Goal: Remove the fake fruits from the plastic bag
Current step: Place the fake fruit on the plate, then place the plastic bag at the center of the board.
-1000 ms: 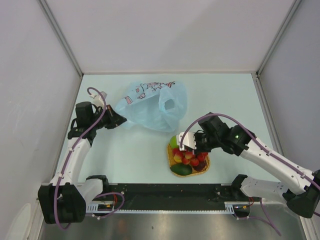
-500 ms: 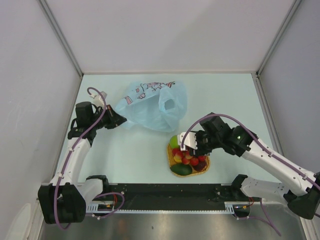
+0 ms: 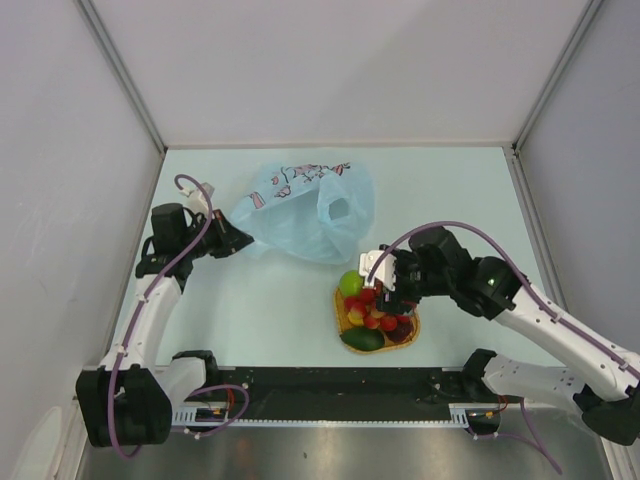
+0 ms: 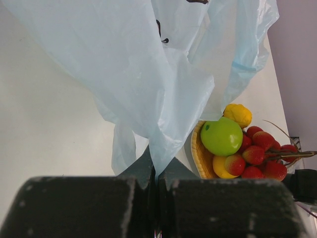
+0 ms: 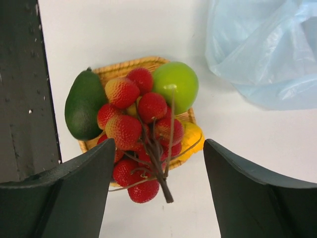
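The light-blue plastic bag (image 3: 300,210) lies crumpled at the back left, and my left gripper (image 3: 235,240) is shut on its edge. In the left wrist view the bag (image 4: 148,74) hangs from the closed gripper (image 4: 157,171). The fake fruits sit piled in a woven tray (image 3: 341,318): a green round one (image 5: 176,84), a dark green oval (image 5: 83,104), a yellow one (image 5: 190,139) and a red cluster on a brown twig (image 5: 136,134). My right gripper (image 5: 158,148) hovers open above the cluster, holding nothing.
A black rail (image 3: 330,405) runs along the near edge, right in front of the tray. Grey walls (image 3: 60,200) enclose the table on the left, back and right. The bag (image 5: 267,49) lies just beyond the tray, a short gap apart.
My right gripper has opened wide, let go of the red cluster over the tray, and drawn back a little. The left arm and the bag have not moved.
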`<state>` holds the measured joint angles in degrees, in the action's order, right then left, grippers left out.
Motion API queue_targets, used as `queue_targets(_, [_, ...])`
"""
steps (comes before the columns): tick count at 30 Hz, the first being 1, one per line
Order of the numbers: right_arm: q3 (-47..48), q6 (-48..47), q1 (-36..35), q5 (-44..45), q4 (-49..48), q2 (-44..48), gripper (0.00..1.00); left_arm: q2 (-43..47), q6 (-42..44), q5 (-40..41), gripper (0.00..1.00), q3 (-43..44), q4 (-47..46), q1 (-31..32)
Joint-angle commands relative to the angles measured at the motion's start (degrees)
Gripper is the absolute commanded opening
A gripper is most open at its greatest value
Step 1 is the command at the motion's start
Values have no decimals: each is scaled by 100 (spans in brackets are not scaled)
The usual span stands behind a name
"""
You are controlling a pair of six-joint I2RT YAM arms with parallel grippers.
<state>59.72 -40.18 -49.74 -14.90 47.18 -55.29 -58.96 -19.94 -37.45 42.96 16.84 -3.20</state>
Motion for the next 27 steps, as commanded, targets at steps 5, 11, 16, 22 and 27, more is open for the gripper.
queue_targets(5, [882,1415,578,214,-1289,-228,76,-63,34,-8,0,230,-172,-31])
queue_targets(11, [980,2760,2800,-276,-1580,-535,78,-10,245,1,83,282,-199,-31])
queue_targets(16, [971,3771,4925,-567,-1221,-1115,79,-19,666,158,100,713,117,-31])
queue_targets(22, [778,3992,5579,1120,-666,-1723,79,341,1221,914,100,969,583,-31])
queue_targets(27, [366,3948,5923,664,-578,-1266,81,1077,1493,2108,100,486,663,-23])
